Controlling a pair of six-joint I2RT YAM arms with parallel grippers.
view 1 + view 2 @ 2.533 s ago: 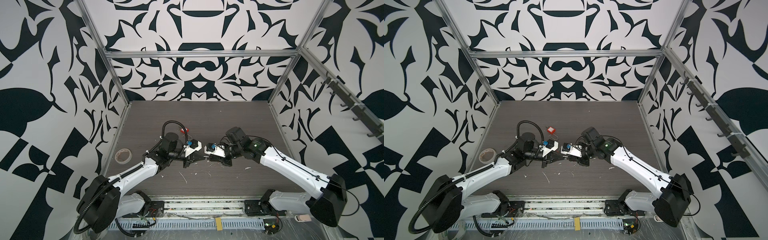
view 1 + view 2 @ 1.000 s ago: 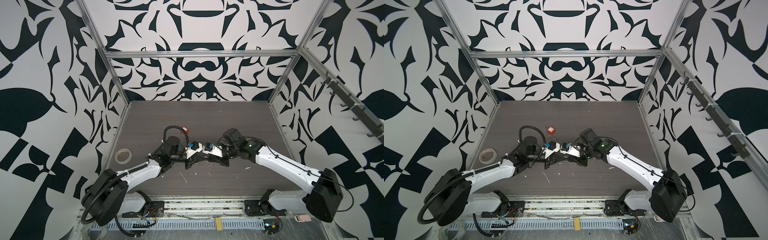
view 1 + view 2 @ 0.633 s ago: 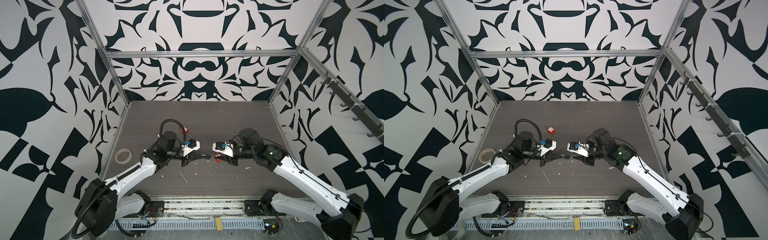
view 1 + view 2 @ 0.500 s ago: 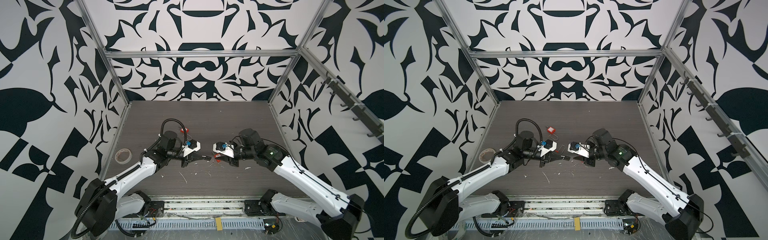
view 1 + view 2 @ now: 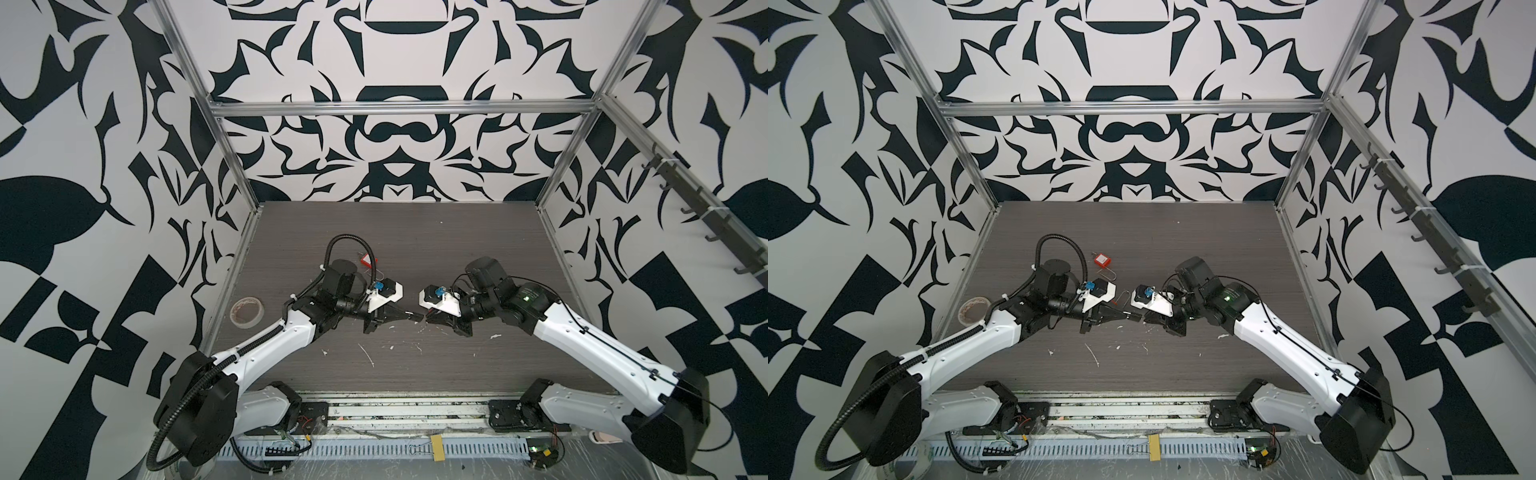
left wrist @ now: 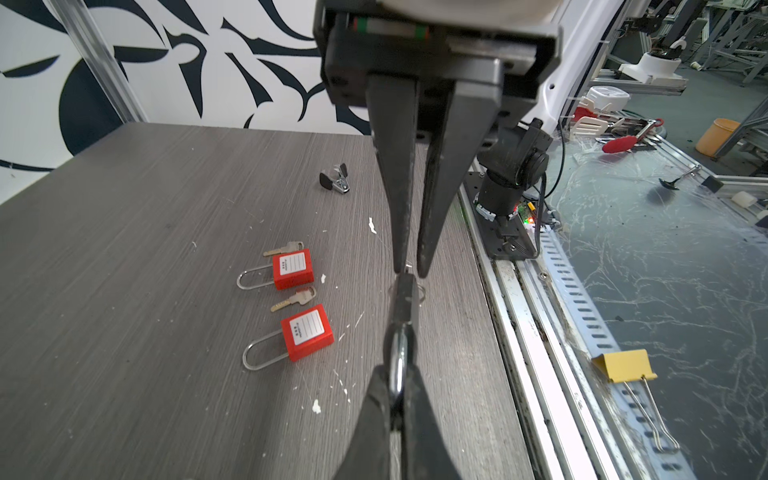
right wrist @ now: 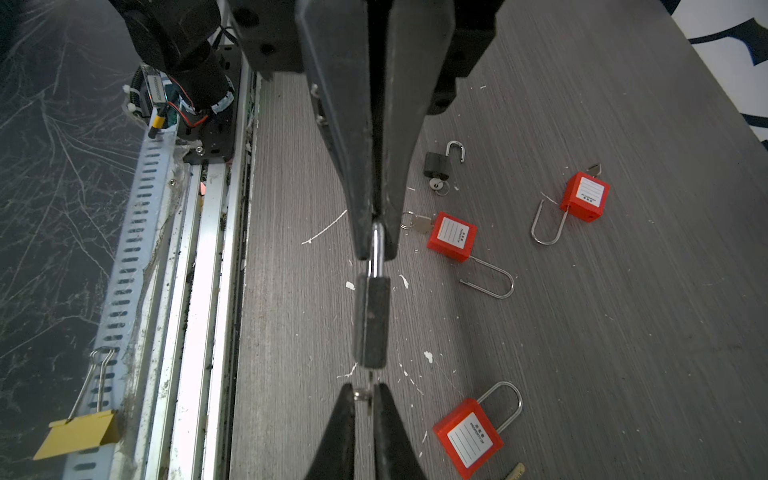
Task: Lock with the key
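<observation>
A small black padlock (image 7: pixel 371 320) hangs well above the table between both grippers; both top views show it (image 5: pixel 417 318) (image 5: pixel 1134 316). My left gripper (image 6: pixel 398 384) (image 5: pixel 409 318) is shut on its silver shackle (image 6: pixel 399 361) (image 7: pixel 377 249). The key (image 7: pixel 365 392) sticks out of the lock's bottom end. My right gripper (image 7: pixel 364 395) (image 5: pixel 428 321) is closing on the key's head, and its fingertips (image 6: pixel 401 262) meet the lock body (image 6: pixel 405 299) in the left wrist view. The key's blade is hidden inside the lock.
Several red padlocks (image 7: pixel 452 237) (image 7: pixel 585 201) (image 7: pixel 469 436) (image 5: pixel 1101 260) with keys lie on the table, plus an open black padlock (image 7: pixel 436 162). A tape roll (image 5: pixel 247 312) sits at the left edge. A yellow binder clip hangs on the front rail.
The right arm drew back to the right from its close position a second ago. Its jaws have since narrowed onto the key. The left gripper keeps its hold on the shackle.
</observation>
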